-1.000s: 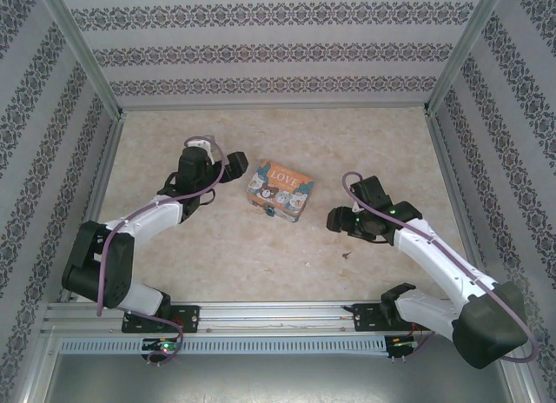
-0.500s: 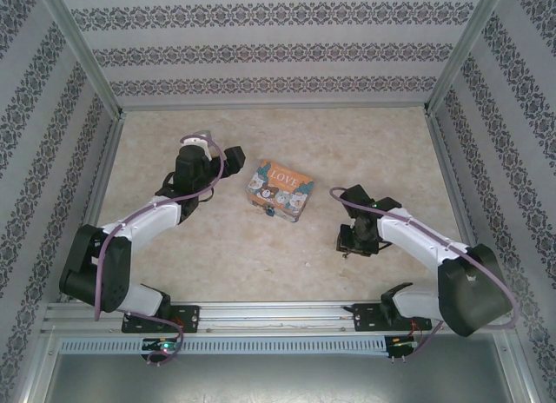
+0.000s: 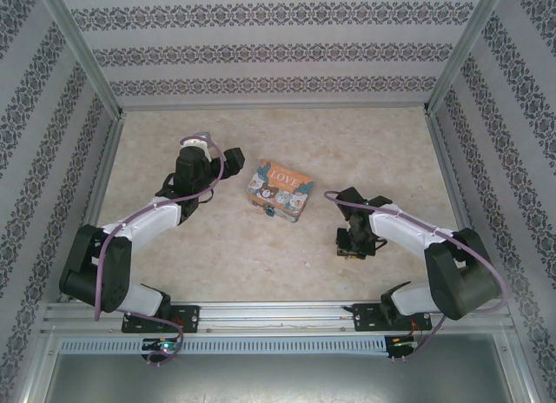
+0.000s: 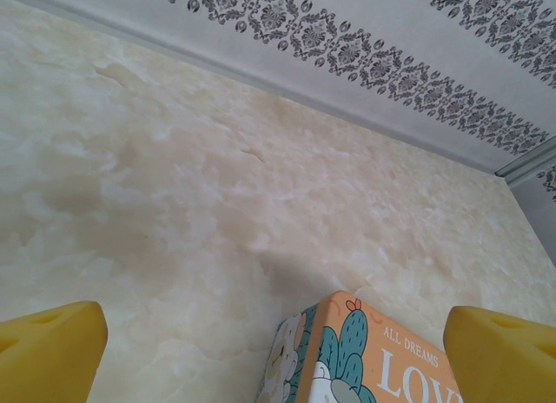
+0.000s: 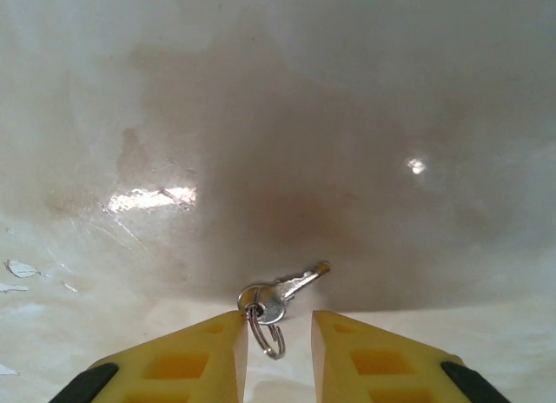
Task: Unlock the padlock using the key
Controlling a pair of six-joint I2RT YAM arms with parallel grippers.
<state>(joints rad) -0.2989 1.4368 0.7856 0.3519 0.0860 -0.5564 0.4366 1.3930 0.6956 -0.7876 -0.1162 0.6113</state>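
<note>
Right wrist view: we list the key, blade pointing ahead-right, between narrowly parted jaws of the right gripper, unpinched.

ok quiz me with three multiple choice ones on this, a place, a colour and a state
1. Where is the key? A lifted in the air; B flat on the table between the right pincer's fingers; C hanging off the table's edge.
2. Finger colour? A yellow; B red; C blue.
3. The left pincer is: A shut tight; B clamped on the key; C wide open.

Answers: 1 B, the right wrist view shows its ring lying between the two tips. 2 A, both wrist views show yellow fingers. 3 C, its fingers sit far apart at the picture's sides.
</note>
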